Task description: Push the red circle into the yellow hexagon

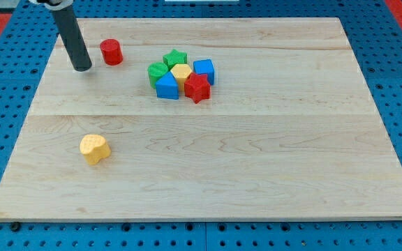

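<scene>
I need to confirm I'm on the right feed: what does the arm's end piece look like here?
It is a straight, smooth rod, dark grey to black, round in section, with a slight sheen along one side. My tip ends flat and blunt. No pincer, cables or markings show. At the view's top the rod meets a pale, light-coloured fitting, mostly cut off by the frame.

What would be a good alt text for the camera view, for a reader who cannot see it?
My tip rests just left of the red circle on a wooden board. To the right, the yellow hexagon sits in a tight cluster of green, blue and red blocks; another yellow block lies alone lower left.
</scene>
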Robot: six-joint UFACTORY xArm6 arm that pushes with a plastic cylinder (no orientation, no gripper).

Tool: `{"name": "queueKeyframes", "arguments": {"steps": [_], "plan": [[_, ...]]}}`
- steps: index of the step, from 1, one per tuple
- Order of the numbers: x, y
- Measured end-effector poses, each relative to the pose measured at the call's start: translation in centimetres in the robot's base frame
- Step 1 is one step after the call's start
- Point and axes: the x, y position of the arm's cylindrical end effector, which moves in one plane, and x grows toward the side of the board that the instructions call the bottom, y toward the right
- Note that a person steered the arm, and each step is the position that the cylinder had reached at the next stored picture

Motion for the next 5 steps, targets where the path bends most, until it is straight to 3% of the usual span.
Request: {"name": "queueKeyframes", "arguments": {"steps": [2, 4, 5], "plan": [[-2.6, 6.4], [-5.5, 7.9], [-6.4, 12.6]]}}
